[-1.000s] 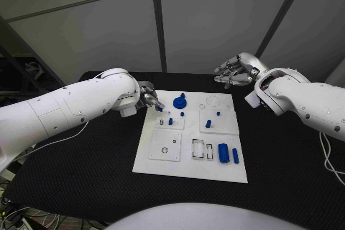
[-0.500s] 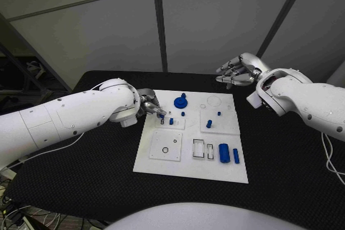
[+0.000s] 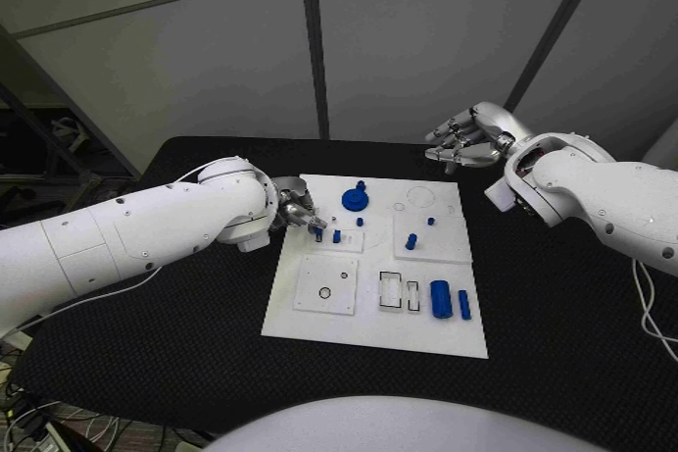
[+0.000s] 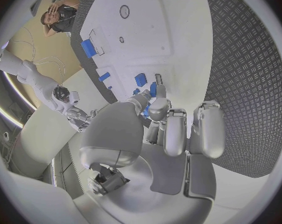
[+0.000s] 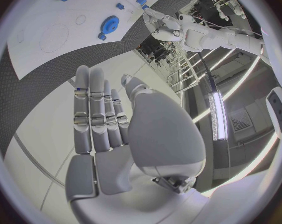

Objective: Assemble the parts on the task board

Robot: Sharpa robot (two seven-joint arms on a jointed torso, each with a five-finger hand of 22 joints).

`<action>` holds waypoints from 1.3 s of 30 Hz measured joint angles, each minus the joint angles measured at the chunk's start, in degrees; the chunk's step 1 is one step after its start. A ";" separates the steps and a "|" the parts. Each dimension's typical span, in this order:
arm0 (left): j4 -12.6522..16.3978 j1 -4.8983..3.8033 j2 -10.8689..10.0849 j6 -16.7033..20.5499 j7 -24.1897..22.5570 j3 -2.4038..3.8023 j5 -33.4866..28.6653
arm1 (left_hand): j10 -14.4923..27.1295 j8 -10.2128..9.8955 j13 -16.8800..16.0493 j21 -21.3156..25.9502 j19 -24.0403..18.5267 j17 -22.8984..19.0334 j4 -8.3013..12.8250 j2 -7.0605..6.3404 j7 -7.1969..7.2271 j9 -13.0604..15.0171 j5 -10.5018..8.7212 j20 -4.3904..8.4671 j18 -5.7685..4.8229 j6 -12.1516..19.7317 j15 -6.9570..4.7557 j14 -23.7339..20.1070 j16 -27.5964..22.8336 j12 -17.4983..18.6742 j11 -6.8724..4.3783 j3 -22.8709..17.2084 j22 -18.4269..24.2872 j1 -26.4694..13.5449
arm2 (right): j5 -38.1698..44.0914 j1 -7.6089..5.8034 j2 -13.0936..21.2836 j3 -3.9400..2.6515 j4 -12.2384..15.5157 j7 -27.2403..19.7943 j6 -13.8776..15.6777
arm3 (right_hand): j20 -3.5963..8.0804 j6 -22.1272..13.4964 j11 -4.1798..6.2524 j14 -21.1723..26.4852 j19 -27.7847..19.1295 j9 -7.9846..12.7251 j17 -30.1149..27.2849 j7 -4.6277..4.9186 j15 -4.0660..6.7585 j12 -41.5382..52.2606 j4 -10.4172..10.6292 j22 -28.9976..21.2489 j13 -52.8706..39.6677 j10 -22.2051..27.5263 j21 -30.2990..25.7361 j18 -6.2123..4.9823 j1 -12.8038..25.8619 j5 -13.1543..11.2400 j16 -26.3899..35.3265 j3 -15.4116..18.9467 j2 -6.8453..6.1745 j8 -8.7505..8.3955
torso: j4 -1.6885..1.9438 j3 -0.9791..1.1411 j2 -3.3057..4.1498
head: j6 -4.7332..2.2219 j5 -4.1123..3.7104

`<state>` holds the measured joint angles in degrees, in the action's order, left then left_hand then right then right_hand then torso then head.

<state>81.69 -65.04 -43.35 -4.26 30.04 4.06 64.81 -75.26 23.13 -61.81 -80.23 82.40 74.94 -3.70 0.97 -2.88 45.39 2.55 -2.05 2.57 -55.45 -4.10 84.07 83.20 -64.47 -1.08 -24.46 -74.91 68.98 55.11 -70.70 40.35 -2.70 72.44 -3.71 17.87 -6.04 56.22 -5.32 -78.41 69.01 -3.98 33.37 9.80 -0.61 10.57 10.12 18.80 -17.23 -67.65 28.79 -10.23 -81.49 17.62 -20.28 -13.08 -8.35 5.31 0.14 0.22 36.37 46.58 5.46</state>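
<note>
The white task board (image 3: 370, 326) lies mid-table. My left hand (image 3: 297, 208) reaches over its back left corner and pinches a small blue part (image 3: 316, 232) between thumb and fingertip, low over the small inset plate (image 3: 348, 244). The left wrist view shows that part (image 4: 155, 106) at the fingertips of the left hand (image 4: 172, 129), close to another small blue peg (image 4: 141, 79) standing in the board (image 4: 147, 30). A blue gear (image 3: 354, 197) sits behind. My right hand (image 3: 469, 138) hovers past the board's back right corner, fingers straight, holding nothing, as the right wrist view shows (image 5: 110, 129).
A blue cylinder (image 3: 441, 300) and a blue bar (image 3: 463, 305) lie at the board's front right, beside two rectangular slots (image 3: 400, 293). A blue peg (image 3: 410, 242) stands on the right inset plate. Black table (image 3: 565, 315) surrounds the board.
My left hand has moved from the board's left edge in over the back left inset plate, carrying the small blue part. The right hand has stayed put.
</note>
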 measured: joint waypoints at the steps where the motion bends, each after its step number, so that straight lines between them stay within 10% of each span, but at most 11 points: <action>1: -0.02 0.08 0.03 -0.06 0.01 -0.02 0.22 | 0.00 0.00 0.00 0.00 0.00 0.00 0.00 0.00 0.00 0.01 0.00 0.00 0.00 0.00 0.00 0.00 0.00 0.00 0.00 0.00 0.00 0.00 | 0.00 0.00 0.00 0.00 0.00 0.00 0.00 | 0.00 0.00 0.00 0.00 0.00 0.00 0.00 0.00 0.00 0.00 0.00 0.00 0.00 0.00 0.00 0.00 0.00 0.00 0.00 0.00 0.00 0.00 | -0.01 0.00 0.00 | 0.01 0.01; 39: -0.26 0.60 0.32 -2.70 0.03 -0.15 2.34 | -0.23 0.22 0.04 0.00 0.00 0.00 1.29 -0.95 -0.20 0.31 -0.13 0.00 0.00 0.19 0.01 0.00 0.00 0.00 -0.03 -2.31 0.00 -0.97 | -0.06 0.03 -0.02 0.01 -0.10 -0.02 -0.08 | 0.00 0.00 0.00 0.00 0.00 0.00 0.08 0.00 0.00 0.00 0.16 -0.13 0.08 0.00 0.00 0.00 0.00 0.31 0.00 0.16 0.00 0.00 | 0.01 0.00 -0.04 | 0.38 -0.12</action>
<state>81.43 -64.45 -43.04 -6.96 30.06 3.92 67.16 -75.50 23.35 -61.77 -80.23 82.40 74.94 -2.41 0.02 -3.08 45.70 2.42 -2.05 2.58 -55.26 -4.09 84.07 83.20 -64.47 -1.12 -26.77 -74.91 68.00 55.05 -70.67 40.33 -2.69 72.34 -3.74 17.79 -6.04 56.22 -5.32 -78.41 69.01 -3.98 33.45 9.80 -0.61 10.57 10.28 18.68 -17.15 -67.65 28.79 -10.24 -81.50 17.93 -20.28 -12.92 -8.36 5.31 0.15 0.22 36.33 46.96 5.34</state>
